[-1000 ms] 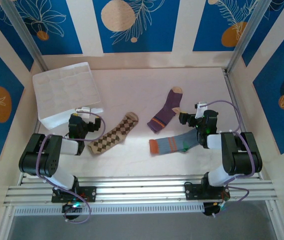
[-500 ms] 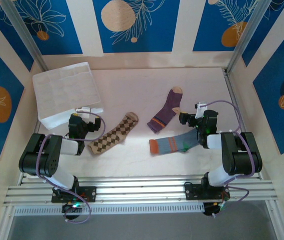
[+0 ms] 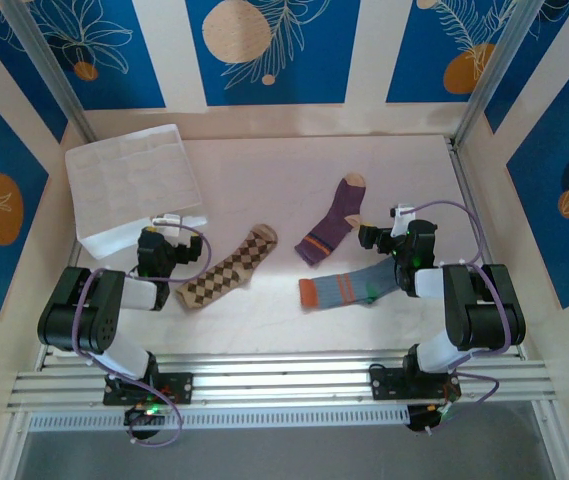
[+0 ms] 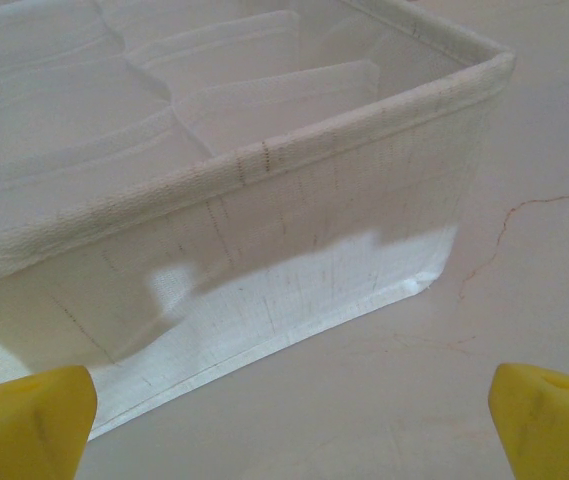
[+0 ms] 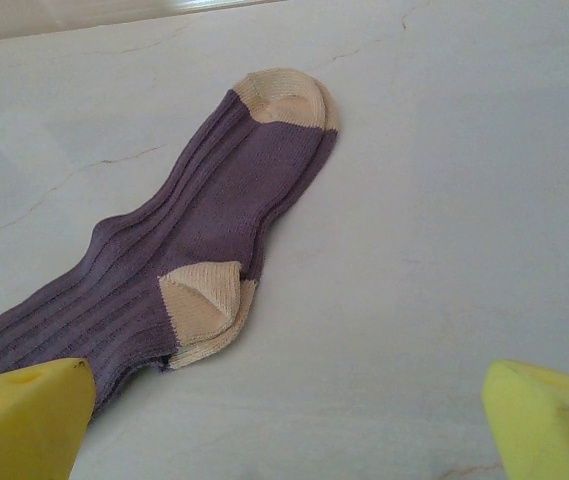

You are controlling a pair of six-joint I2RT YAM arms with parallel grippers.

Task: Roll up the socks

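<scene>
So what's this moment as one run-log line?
rolling: not begun | left jaws: open, facing white box | right jaws: open, facing purple sock | brown sock, blue-grey sock: flat

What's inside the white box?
Inside the box, white fabric dividers form cells, and no sock shows in them. From the left wrist, the near wall covers the bottoms of the nearest cells.

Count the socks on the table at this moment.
3. The brown diamond-patterned sock lies left of centre. The purple sock lies right of centre, farther back. The blue-grey striped sock lies just in front of it. All are flat and unrolled; none seems hidden.
</scene>
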